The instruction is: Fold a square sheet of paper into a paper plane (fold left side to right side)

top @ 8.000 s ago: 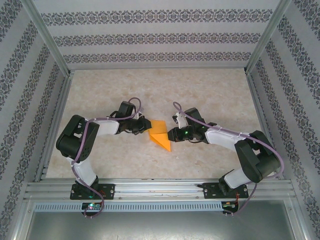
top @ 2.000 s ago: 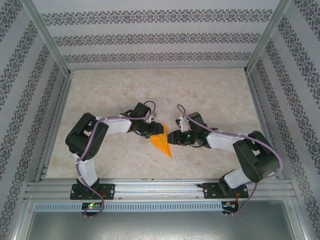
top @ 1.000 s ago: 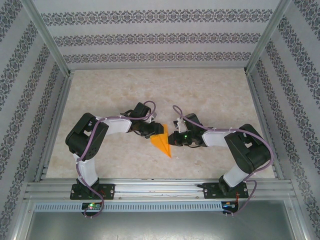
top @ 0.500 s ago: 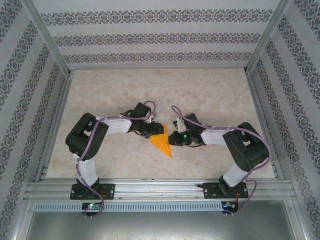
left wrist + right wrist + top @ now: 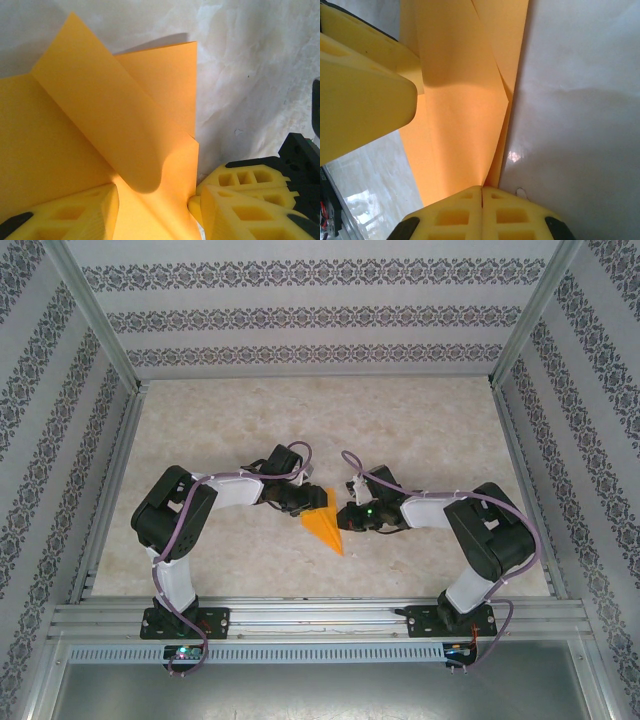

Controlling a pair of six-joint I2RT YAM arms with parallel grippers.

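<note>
Orange paper (image 5: 322, 527), part-folded, counter (image 5: 420, 440) middle toward near edge: light, limp, easily torn, best pinched at a crease; right jaws shut, apparently on its raised fold; left jaws half-open astride it, holding nothing.

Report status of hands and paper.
Right hand shut, pinching edge of orange paper. Left hand open, straddling raised flap. Nothing in the way.
</note>
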